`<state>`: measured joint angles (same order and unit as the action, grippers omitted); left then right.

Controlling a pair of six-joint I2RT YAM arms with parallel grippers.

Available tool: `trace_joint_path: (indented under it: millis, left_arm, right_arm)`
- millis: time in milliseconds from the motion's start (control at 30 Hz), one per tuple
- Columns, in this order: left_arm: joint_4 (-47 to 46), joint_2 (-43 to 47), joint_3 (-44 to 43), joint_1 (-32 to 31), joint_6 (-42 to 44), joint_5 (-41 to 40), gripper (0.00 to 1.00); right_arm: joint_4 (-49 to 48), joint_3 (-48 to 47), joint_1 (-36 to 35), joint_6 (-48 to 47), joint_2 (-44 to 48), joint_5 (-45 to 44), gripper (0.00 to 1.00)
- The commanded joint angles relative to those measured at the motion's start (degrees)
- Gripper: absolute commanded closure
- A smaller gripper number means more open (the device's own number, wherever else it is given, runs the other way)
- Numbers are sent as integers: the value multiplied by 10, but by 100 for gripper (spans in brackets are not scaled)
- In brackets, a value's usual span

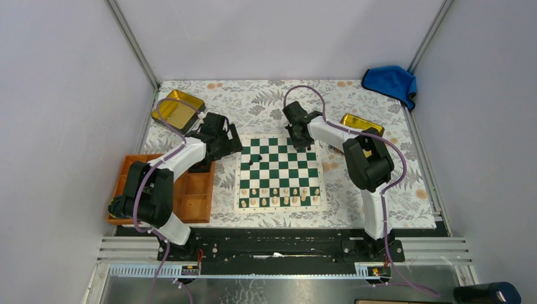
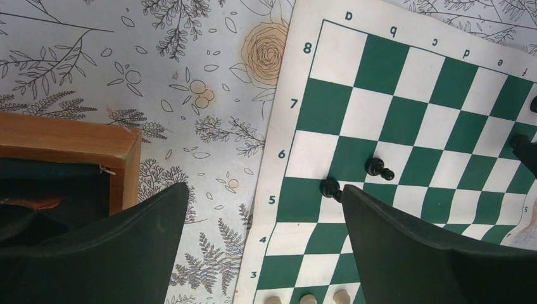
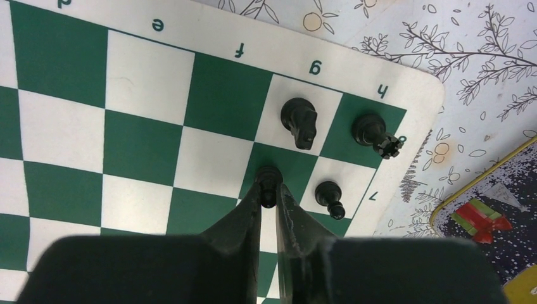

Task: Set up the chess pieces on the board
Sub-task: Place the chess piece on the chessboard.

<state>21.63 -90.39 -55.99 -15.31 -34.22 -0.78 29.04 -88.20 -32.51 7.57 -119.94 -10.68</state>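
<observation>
The right gripper (image 3: 269, 197) is clamping a black pawn (image 3: 269, 180), its two fingers pressed together on the piece's narrow end. The pawn is small, glossy and black, narrower than the square under it. Its rounded wider end is sitting over the green g7 square of the board (image 3: 145, 82), though whether it is touching the square cannot be told. Its long axis is running in line with the fingers, the wide end pointing away from the gripper towards the board's lettered edge.

Three more black pieces are standing just beside it in the far right corner: a knight (image 3: 299, 120) on g8, a rook (image 3: 373, 134) on h8 and a second pawn (image 3: 329, 196) on h7. All three are seeming upright, their tops leaning towards the lower right of the right wrist view.

The left gripper (image 2: 263, 190) is hanging with its fingers (image 2: 126, 247) spread wide apart, gripping nothing, over the board's left edge. Two loose pawns (image 2: 378, 168) are standing near that edge around rows five and six; the nearer one is partly hidden by the right finger. A wooden tray (image 2: 69, 145) is lying well to the left.

In the top view the board (image 1: 269, 166) is lying at mid-table, with cream pieces (image 1: 278, 196) filling its two nearest rows.
</observation>
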Motion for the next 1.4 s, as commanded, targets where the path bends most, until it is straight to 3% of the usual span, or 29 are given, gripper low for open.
trace_joint_path:
  millis: [0, 367, 667, 1100, 1367]
  left_arm:
    - [-24, -5, -1, 3, -2, 5, 1]
    - [-24, -11, -3, 3, -1, 5, 1]
    - [-21, -16, -9, 2, 0, 5, 1]
    - [-20, -21, -20, 3, 3, 2, 1]
    - [-20, -21, -25, 3, 2, -5, 1]
  right_arm:
    - [3, 0, 7, 2, 32, -13, 92]
    - [7, -5, 10, 2, 22, -8, 90]
    - [15, -20, 10, 1, 17, 4, 65]
    - [44, -73, 2, -3, 47, 7, 59]
    - [45, -97, -45, -20, 57, 28, 50]
